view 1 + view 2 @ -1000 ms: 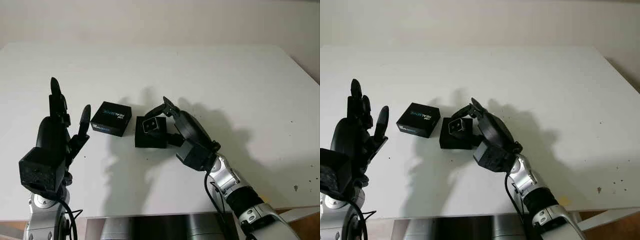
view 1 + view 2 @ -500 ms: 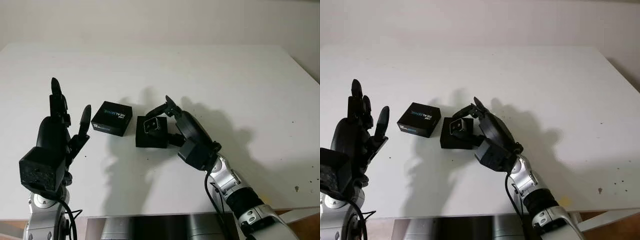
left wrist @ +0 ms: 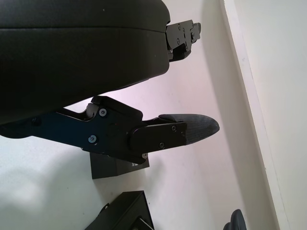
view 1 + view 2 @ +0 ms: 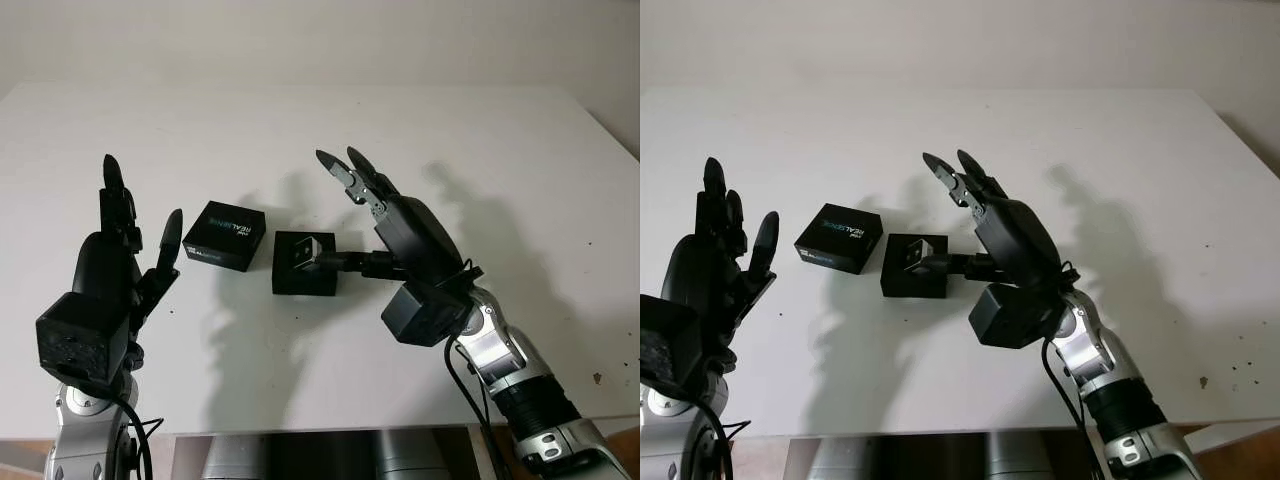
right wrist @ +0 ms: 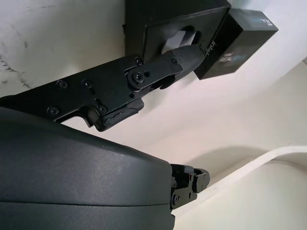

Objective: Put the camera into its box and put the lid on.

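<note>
Head views, bench: you see a white bench (image 4: pixel 300 130) with two small black things near its middle.
Head views, box: the open black box (image 4: pixel 303 264) sits on the bench, and the silver-faced camera (image 4: pixel 306 251) lies inside it.
Head views, lid: the black printed lid (image 4: pixel 224 236) lies just beside the box, on the side of your left arm, apart from it.
Head views, right hand: your right hand (image 4: pixel 385 215) is raised just beside the box, released and holding nothing; two fingers (image 4: pixel 352 177) point up and away, and the thumb reaches toward the box.
Head views, left hand: your left hand (image 4: pixel 112 265) stands upright near the lid, released and apart from it.
Left wrist view: the left hand (image 3: pixel 144 129) is released above the bench; the lid (image 3: pixel 117 166) lies beyond it, and a corner of the box (image 3: pixel 125 215) shows.
Right wrist view: a finger of the right hand (image 5: pixel 158 72) crosses over the box (image 5: pixel 168 21), with the lid (image 5: pixel 242 40) next to it.
</note>
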`<state>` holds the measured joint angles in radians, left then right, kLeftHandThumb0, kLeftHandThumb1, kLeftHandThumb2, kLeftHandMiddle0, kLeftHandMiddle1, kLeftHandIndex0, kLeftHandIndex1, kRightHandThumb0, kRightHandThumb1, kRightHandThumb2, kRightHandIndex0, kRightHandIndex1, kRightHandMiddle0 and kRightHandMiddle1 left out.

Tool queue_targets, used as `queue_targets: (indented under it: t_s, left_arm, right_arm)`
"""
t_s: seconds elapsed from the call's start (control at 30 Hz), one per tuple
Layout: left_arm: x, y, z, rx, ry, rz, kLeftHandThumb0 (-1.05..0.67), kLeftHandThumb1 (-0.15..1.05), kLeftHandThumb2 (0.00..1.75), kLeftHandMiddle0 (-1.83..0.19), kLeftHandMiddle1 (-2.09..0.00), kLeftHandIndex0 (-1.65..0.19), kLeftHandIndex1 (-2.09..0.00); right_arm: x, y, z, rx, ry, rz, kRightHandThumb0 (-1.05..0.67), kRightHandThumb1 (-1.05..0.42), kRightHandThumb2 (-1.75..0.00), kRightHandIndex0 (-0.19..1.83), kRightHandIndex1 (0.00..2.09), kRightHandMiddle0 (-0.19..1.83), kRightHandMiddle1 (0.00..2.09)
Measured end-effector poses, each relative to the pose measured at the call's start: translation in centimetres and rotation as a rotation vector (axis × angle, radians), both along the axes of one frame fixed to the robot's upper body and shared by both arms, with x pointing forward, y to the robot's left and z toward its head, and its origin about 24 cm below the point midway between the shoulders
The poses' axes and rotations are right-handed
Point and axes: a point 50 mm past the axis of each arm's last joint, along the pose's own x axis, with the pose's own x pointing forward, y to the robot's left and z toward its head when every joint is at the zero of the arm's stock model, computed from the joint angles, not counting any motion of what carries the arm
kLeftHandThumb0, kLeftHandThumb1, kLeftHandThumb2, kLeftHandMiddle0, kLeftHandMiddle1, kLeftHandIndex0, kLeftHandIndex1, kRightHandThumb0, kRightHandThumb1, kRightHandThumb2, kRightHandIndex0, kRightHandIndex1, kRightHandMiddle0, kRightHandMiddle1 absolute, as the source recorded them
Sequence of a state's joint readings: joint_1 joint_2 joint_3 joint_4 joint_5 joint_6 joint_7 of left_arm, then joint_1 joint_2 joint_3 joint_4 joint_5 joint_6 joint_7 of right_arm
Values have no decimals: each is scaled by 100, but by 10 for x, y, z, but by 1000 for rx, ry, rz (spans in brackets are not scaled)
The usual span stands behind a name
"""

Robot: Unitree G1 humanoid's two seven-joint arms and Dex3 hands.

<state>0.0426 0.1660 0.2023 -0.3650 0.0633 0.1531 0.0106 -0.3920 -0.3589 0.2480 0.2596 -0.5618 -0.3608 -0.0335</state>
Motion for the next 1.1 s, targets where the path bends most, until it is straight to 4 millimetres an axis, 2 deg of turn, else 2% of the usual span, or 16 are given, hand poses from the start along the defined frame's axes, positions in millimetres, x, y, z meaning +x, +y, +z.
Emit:
queue_targets:
  t_s: [0.3,0.4,0.57,0.67,0.8,1.1]
  left_arm:
    - [0,-1,0,-4,-1,-3,-57,105,51,18,-5,19,0]
    - [0,-1,0,-4,-1,-3,-56,105,51,18,-5,19,0]
    - [0,-1,1,0,-8,-4,-56,105,52,17,-6,19,0]
    - [0,-1,1,7,-13,-4,-57,105,52,18,-5,19,0]
    - [0,-1,1,6,-13,-5,-57,105,52,18,-5,19,0]
    - [0,-1,1,6,-12,-5,-56,105,52,18,-5,19,0]
  right_arm:
    - [-11,1,10,-95,-20,16,-74,-93,-6,-13,2,-10,2]
    - [-12,2,10,-115,-31,26,-76,-101,-8,-14,3,-11,2]
    - [-15,5,-3,-154,-11,96,-82,-105,-40,-17,4,-14,4]
    - [-16,8,-13,-229,0,121,-85,-105,-52,-18,5,-15,4]
    - [-13,12,-19,-323,-8,153,-88,-105,-61,-19,5,-15,5]
    - [-4,27,-24,-451,-27,227,-90,-105,-65,-16,6,-11,7]
